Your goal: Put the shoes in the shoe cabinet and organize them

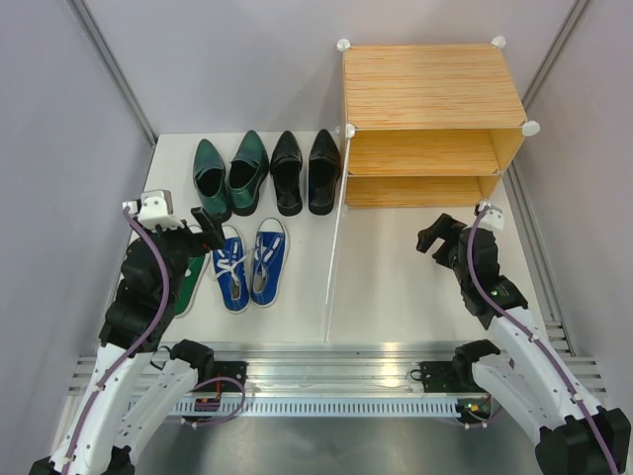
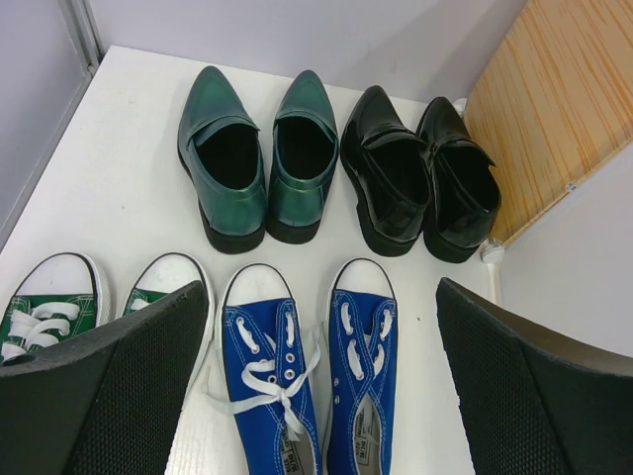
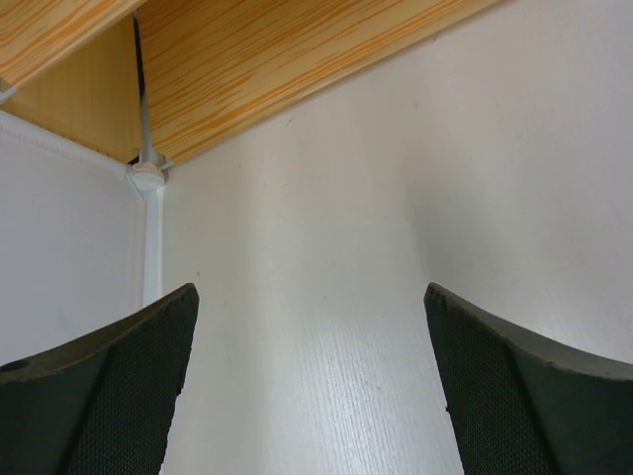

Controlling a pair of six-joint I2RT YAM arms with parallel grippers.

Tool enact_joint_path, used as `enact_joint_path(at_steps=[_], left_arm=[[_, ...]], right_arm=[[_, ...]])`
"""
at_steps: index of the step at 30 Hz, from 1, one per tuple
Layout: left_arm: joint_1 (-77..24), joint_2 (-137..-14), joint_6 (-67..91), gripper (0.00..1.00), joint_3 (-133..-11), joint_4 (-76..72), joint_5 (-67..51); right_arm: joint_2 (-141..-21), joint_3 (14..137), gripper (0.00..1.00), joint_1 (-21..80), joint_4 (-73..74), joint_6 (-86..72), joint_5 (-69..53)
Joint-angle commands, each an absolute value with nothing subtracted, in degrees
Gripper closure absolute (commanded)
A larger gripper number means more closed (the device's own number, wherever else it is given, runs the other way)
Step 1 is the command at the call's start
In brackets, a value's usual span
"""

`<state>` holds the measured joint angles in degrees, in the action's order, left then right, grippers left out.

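White tabletop, grey walls around. We see the light wood-grain two-shelf box cabinet at far right. Its translucent white door panel stands open toward us, edge-on in the top view. All four pairs sit on the table left of that panel, outside the cabinet. Back row: dark green pointed leather shoes, then black leather dress shoes just beside the cabinet's corner. Front row: blue canvas sneakers with white laces and, left of them, green white-toed canvas sneakers (partly hidden under our left arm in the top view). Left gripper hangs above the front row, jaws spread wide, holding nothing. Right gripper is over bare table in front of the cabinet's lower shelf, jaws likewise apart, gripping nothing.
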<state>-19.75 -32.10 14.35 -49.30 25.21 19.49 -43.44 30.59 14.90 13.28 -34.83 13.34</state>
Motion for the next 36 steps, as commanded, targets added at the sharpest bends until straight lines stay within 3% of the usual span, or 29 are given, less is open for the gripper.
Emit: enact_joint_path(at_steps=[1,17,27,36], left_arm=[[-19.9,-32.2,16.0,0.0,-49.0,24.1,20.5],[-19.9,-39.7,11.6,0.0,-50.9,25.1,18.7],[-19.9,-60.2,11.7,0.01,-63.4,28.0,13.6],[-19.8,-80.8,18.2,0.07,-76.0,23.6,5.1]], right_arm=[[-42.1,30.5,0.02,14.9,11.4,-35.5,12.8],[-35.2,28.7,0.02,14.9,12.1,-31.5,12.9],[-37.4,29.0,0.02,14.9,12.0,-31.3,10.3],[-36.3,29.1,0.02,19.6,11.5,-31.2,12.7]])
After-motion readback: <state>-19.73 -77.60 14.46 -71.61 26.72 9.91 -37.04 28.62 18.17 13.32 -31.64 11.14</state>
